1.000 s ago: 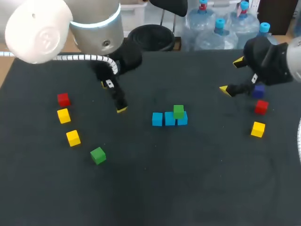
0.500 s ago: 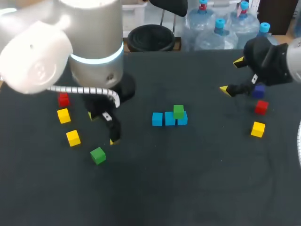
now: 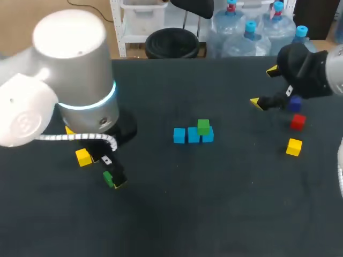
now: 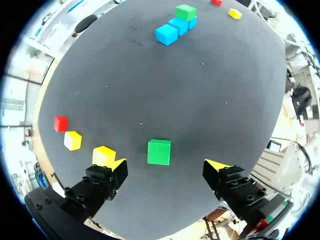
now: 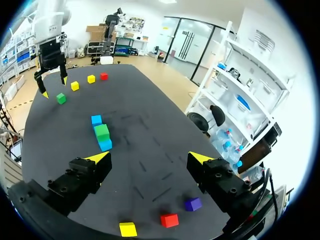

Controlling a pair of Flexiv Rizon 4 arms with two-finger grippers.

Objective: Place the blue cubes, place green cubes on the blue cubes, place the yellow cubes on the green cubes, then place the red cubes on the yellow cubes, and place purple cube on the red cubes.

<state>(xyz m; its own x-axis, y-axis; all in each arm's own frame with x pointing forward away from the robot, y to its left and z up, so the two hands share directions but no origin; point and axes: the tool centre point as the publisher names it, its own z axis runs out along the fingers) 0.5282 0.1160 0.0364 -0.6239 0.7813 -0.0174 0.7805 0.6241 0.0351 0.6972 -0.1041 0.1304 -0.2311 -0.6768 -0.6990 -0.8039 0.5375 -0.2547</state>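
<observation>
Table [image 3: 214,203]: black surface, carrying all the cubes.

Left side:
- Left red cube [image 4: 60,123]: on the table, at the outer end of a short line of cubes. The left arm hides it in the head view.
- Two left yellow cubes: the first yellow cube [image 4: 73,140] lies just beside the red one. The second yellow cube [image 4: 104,155] lies next in line, close against the outer side of one finger of the left gripper.
- Left gripper [image 4: 167,166]: low over the table, fingers spread wide.
- Loose green cube [image 4: 159,152]: flat on the table in the gap between the yellow tips, nearer the finger on the yellow-cube side. Neither finger touches it, so nothing is gripped.

Centre:
- Blue cubes [image 3: 193,135]: three in a row, side by side and touching.
- Stacked green cube [image 3: 203,127]: on top of the row, toward its right end. Whether it sits squarely on one blue cube cannot be told.

Right side:
- Right gripper [image 5: 149,158]: above the table near the far right edge, fingers wide apart, holding and touching nothing.
- Purple cube [image 5: 193,203]: on the table under the right gripper, partly hidden by it in the head view.
- Right red cube [image 5: 169,220]: near the purple cube, apart from it.
- Right yellow cube [image 5: 128,229]: next after the red one, nearest the robot.
</observation>
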